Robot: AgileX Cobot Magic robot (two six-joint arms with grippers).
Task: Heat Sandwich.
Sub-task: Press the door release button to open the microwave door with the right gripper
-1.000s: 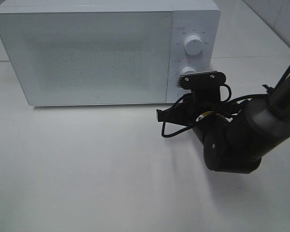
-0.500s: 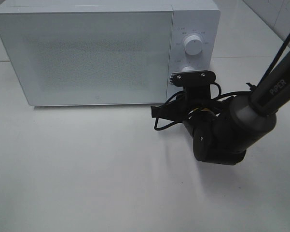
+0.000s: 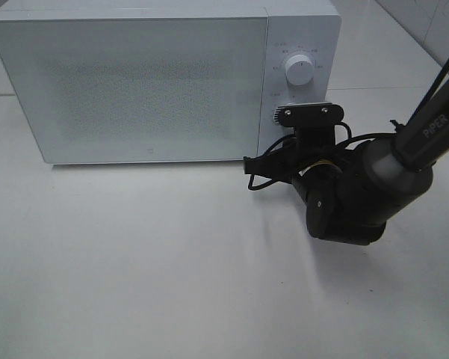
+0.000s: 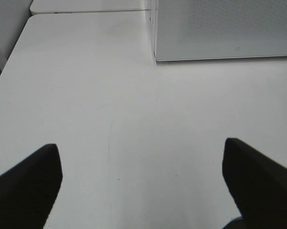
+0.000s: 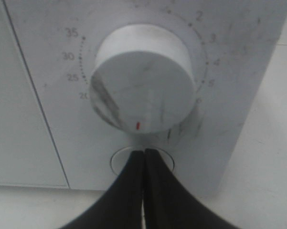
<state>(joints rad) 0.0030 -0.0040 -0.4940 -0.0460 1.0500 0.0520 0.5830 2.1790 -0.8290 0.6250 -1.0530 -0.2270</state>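
Note:
The white microwave (image 3: 134, 82) stands at the back of the table with its door closed. The sandwich is out of view. My right gripper (image 5: 143, 151) is shut, and its tips touch the round button (image 5: 120, 161) just below the timer knob (image 5: 143, 90) on the control panel. In the high view the right arm (image 3: 351, 202) reaches to the panel's lower part, and its wrist camera covers the lower knob. My left gripper (image 4: 139, 144) is open and empty, over the bare table in front of the microwave's left edge.
The upper knob (image 3: 299, 71) shows above the right wrist. The white table (image 3: 134, 262) stretches in front of the microwave. Black cables hang off the right wrist near the microwave's bottom right corner (image 3: 258, 176).
The right arm moved left, then back right and closer to the control panel. Its wrist camera now covers the lower knob. The microwave door stays closed.

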